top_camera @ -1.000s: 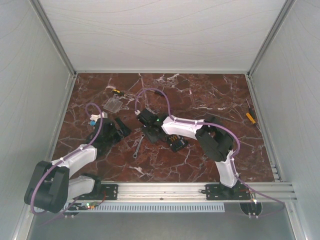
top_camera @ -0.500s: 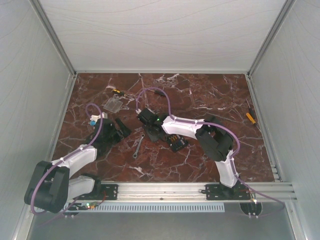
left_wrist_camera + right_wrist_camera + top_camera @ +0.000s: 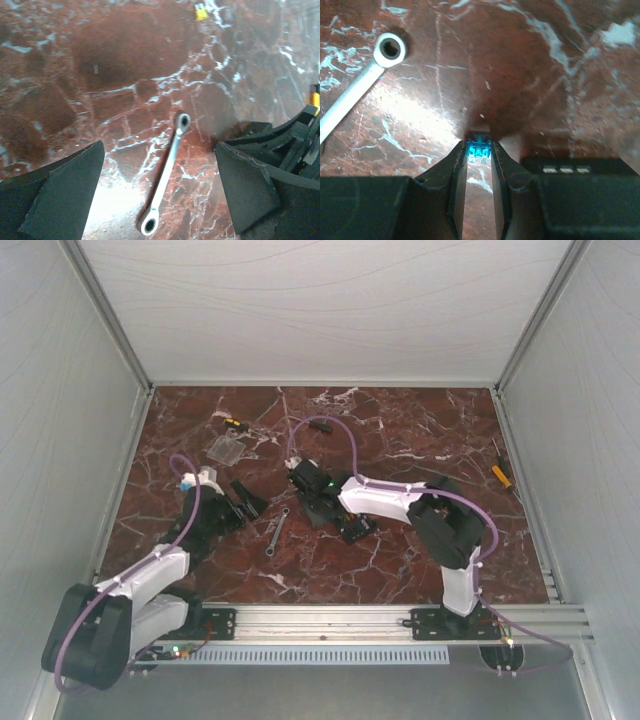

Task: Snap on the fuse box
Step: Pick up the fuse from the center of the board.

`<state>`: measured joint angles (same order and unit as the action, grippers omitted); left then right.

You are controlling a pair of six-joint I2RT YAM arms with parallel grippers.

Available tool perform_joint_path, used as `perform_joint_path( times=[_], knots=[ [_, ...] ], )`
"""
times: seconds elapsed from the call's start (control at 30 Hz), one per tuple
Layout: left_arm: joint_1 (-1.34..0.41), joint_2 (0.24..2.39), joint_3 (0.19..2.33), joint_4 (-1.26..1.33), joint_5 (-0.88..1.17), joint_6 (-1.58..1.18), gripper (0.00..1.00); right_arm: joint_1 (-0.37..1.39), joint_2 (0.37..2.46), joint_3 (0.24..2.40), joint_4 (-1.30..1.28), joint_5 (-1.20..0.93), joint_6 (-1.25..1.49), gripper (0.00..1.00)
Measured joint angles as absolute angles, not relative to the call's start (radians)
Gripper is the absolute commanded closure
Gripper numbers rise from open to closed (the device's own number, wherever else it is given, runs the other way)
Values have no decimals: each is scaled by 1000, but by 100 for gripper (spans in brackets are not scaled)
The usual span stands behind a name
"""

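While the clear cover lies flat well toward the back left, the fuse box sits on the marble table in the overhead view, uncovered, with orange fuses showing inside. The right gripper is low just left of the box. The left gripper hovers farther left, with a wrench lying between the 2 arms. A screwdriver rests far right, out of play.

From the left wrist, the left gripper is spread wide and holds nothing. Its 2 fingers frame the wrench lying on the stone.

From the right wrist, the right gripper is pinched on a small blue fuse, held at the tips close above the table. A black body just to the right of the fingers is probably the edge of the fuse box. The wrench's ring end shows at upper left.

My reading is that the task is at an early stage. A fuse is in hand, not seated, and the cover is untouched and well apart from the box. Seating the fuse, fetching the cover and pressing it on all remain.
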<state>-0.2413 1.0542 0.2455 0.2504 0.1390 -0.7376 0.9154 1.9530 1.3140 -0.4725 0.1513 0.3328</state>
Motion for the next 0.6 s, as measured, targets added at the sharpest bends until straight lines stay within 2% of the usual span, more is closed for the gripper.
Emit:
perform_joint_path(
  times=[0.43, 0.6],
  knots=[
    [-528, 906, 133, 579, 106, -733, 19, 860, 1557, 1098, -324, 171, 456, 83],
    [-680, 928, 123, 733, 38, -681, 31, 860, 1432, 1007, -248, 161, 523, 83]
  ],
)
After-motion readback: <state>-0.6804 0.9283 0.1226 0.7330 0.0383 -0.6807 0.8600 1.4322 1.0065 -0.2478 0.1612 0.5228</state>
